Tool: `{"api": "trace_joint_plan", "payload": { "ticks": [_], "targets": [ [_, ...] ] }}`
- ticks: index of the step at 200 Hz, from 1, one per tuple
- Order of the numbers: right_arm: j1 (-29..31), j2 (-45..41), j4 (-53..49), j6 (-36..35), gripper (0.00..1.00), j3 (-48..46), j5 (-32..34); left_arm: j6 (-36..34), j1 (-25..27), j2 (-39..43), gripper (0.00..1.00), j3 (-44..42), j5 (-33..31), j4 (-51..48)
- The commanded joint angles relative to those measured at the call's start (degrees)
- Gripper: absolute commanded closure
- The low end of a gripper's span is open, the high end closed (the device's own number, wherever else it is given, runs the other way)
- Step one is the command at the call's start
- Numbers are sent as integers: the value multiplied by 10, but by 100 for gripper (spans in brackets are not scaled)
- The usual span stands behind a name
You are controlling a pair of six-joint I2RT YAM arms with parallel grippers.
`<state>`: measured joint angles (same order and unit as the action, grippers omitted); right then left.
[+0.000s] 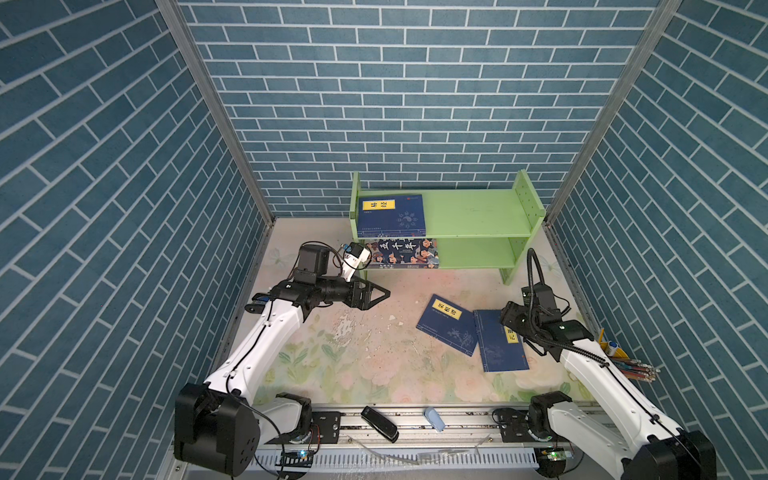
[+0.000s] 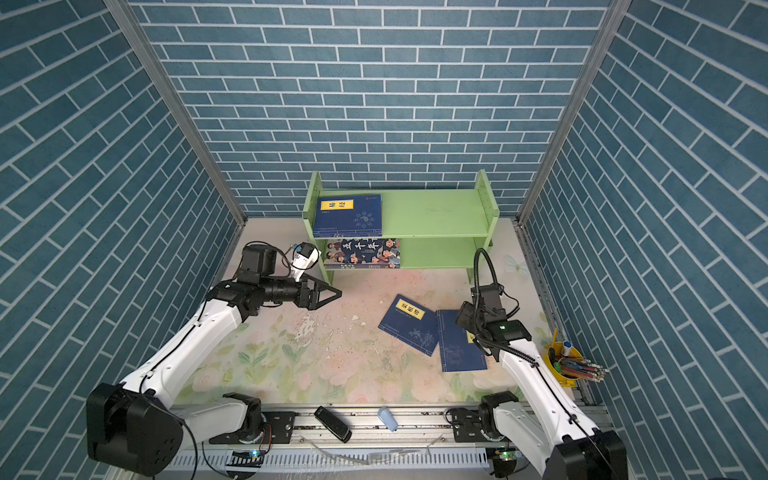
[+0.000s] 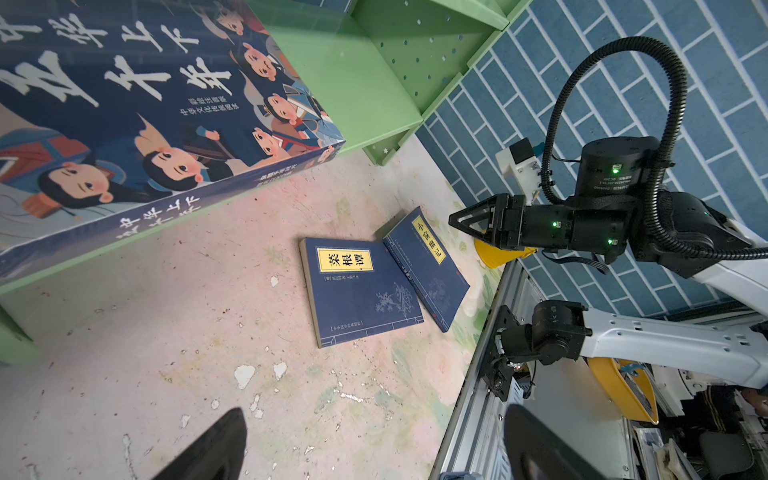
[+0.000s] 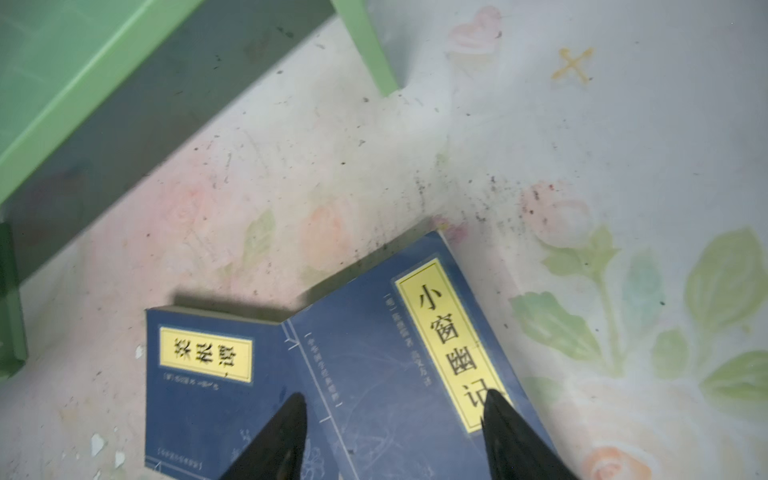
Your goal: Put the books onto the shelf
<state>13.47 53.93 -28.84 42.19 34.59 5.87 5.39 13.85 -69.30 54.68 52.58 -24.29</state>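
Fingers point(image 4: 282, 440) of the right gripper point(image 4: 395, 392) are seen set apart with nothing clasped between them. They are poised just over the cover of a navy book point(image 4: 374, 353), with part of its yellow label lying between them. The spread appears to be readied for a grasp on this book. Beside it, touching along one edge, a second navy book point(image 1: 449, 324) is laid flat on the table point(image 1: 332, 353); which of the two overlaps the other cannot be told.

The left gripper point(image 1: 384, 293) is held level near the shelf's left end, its fingers point(image 3: 216, 449) spread wide and empty. It is apparently kept clear of the other arm's work.

On the shelf point(image 1: 478, 216) a third navy book point(image 1: 392, 214) is laid flat on the upper tier and the large cartoon book point(image 1: 405, 253) on the lower tier. Both are set at the left end, so room is left to the right. Two books are judged not yet shelved.
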Motion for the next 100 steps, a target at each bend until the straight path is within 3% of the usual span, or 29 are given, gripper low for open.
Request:
{"api": "trace_joint_plan", "payload": {
  "ticks": [1, 64, 100],
  "targets": [
    [-37, 0, 21, 7, 32, -11, 11, 12, 7, 0, 3, -3, 3, 8],
    [-161, 70, 106, -4, 29, -57, -136, 11, 16, 8, 2, 6, -2, -10],
    [-188, 86, 100, -23, 28, -60, -166, 7, 16, 1, 2, 16, -2, -35]
  ]
}}
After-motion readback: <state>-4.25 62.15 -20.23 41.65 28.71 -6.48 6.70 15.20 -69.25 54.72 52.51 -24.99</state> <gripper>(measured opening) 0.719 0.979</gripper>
